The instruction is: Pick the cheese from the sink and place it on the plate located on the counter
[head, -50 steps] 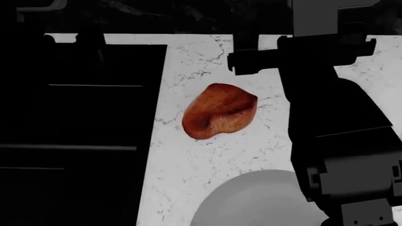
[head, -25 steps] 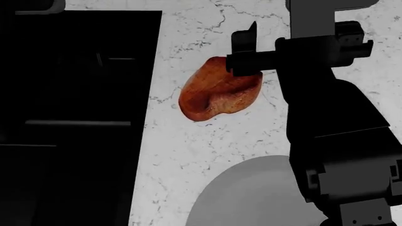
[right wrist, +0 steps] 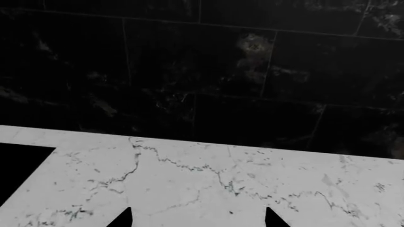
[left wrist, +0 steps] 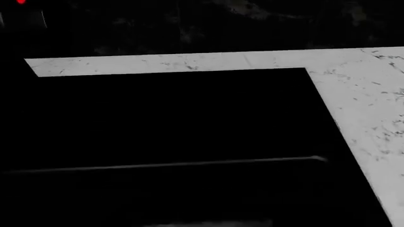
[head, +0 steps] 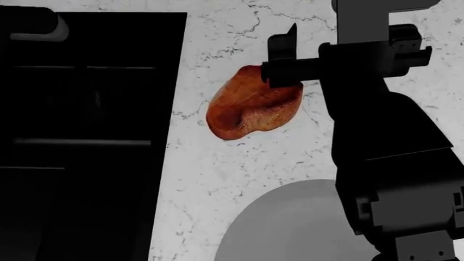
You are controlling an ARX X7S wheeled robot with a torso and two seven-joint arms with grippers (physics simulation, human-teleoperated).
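The sink (head: 87,109) is a large black recess at the left of the head view, and it fills most of the left wrist view (left wrist: 177,118). I see no cheese in it; its inside is too dark to read. The plate (head: 290,228) lies on the white marble counter (head: 217,179) at the near edge, partly behind my right arm (head: 384,136). My right gripper (right wrist: 197,220) is open over bare counter (right wrist: 189,179), nothing between its fingertips. One of its fingers (head: 284,51) overlaps the lump's upper edge. My left gripper's fingers cannot be made out against the black sink.
A reddish-brown glossy lump (head: 254,103) lies on the counter between the sink's right edge and my right arm. A dark tiled wall (right wrist: 202,71) stands behind the counter. A grey curved bar (head: 40,30) shows above the sink's far left corner.
Over the last second the head view shifted, so the lump and sink sit higher in it and the right gripper's finger now overlaps the lump. The grey curved bar has moved lower over the sink.
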